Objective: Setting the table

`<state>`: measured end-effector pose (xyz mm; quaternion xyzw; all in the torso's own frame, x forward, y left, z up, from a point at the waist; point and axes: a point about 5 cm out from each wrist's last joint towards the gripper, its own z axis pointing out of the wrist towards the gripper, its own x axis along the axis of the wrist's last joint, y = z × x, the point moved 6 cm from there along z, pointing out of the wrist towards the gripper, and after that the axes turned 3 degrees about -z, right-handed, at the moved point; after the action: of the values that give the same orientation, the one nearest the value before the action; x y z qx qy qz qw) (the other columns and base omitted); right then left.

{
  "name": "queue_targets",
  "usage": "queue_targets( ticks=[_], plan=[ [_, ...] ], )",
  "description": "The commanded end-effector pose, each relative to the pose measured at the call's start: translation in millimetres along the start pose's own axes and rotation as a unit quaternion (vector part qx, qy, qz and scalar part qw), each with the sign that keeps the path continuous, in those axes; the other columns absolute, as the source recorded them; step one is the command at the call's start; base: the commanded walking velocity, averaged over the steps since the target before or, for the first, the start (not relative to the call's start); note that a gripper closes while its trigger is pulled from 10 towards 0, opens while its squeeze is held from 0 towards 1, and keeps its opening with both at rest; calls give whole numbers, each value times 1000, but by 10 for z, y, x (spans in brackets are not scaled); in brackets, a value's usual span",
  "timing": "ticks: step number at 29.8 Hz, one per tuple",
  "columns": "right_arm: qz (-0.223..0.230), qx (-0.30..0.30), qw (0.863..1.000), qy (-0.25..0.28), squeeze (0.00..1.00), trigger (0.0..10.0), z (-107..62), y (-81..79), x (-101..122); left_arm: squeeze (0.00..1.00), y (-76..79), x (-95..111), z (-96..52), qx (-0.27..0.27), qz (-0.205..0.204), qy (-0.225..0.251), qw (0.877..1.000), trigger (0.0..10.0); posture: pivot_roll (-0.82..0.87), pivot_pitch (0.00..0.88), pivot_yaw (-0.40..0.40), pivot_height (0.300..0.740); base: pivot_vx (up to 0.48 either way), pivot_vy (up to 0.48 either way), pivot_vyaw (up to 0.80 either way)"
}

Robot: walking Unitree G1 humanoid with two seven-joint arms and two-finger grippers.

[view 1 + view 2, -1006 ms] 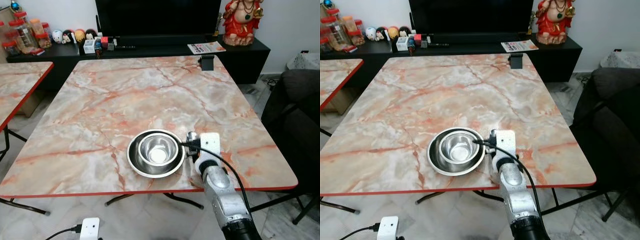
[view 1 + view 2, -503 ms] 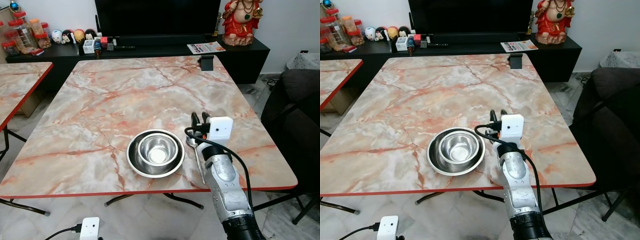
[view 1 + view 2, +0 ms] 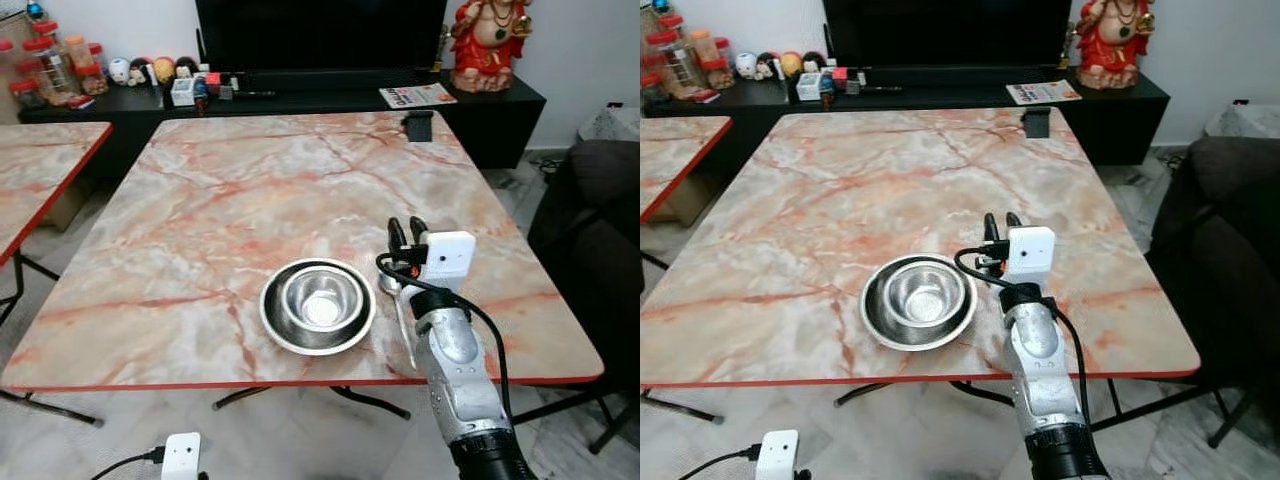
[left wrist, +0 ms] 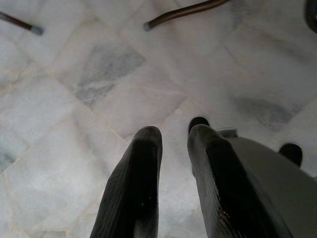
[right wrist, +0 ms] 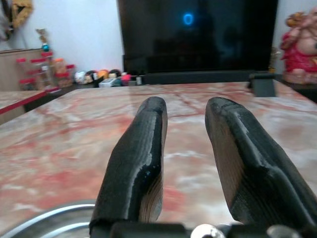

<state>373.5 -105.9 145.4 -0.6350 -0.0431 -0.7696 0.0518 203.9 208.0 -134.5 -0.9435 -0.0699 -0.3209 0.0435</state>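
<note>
A steel bowl (image 3: 320,298) sits inside a steel plate (image 3: 281,318) near the front edge of the marble table (image 3: 250,190). Just right of the plate a spoon (image 3: 401,318) lies flat on the table, handle toward the front edge. My right gripper (image 3: 405,226) hovers above the spoon's head, open, with nothing between its fingers (image 5: 143,148); in the right wrist view the plate's rim (image 5: 44,218) shows below them. My left gripper (image 4: 173,134) hangs idle over the tiled floor, fingers slightly apart.
A small black object (image 3: 418,127) stands at the table's far right edge. A second marble table (image 3: 40,170) is at the left, a dark sofa (image 3: 600,210) at the right. The white device (image 3: 180,455) in front of the table is the camera on my left wrist, above the floor.
My right gripper has lifted from beside the plate and moved a little away from me. The spoon it held low now lies on the table. The camera shifted slightly.
</note>
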Motion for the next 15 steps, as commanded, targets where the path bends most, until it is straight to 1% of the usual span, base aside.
queue_targets(
  ticks=[1, 15],
  plan=[
    [6, 8, 1000, 0, 0, 10000, 3, -59, -4, 0, -69, -18, -6, 10, -2, -2, 1000, 10000, -52, 0, 32, 732, 0, 398, 0],
    [6, 11, 1000, 7, 0, 10000, 26, -75, 34, 0, -64, -12, -4, 10, -3, -2, 1000, 10000, -46, 0, 28, 732, 0, 390, 0]
  ],
)
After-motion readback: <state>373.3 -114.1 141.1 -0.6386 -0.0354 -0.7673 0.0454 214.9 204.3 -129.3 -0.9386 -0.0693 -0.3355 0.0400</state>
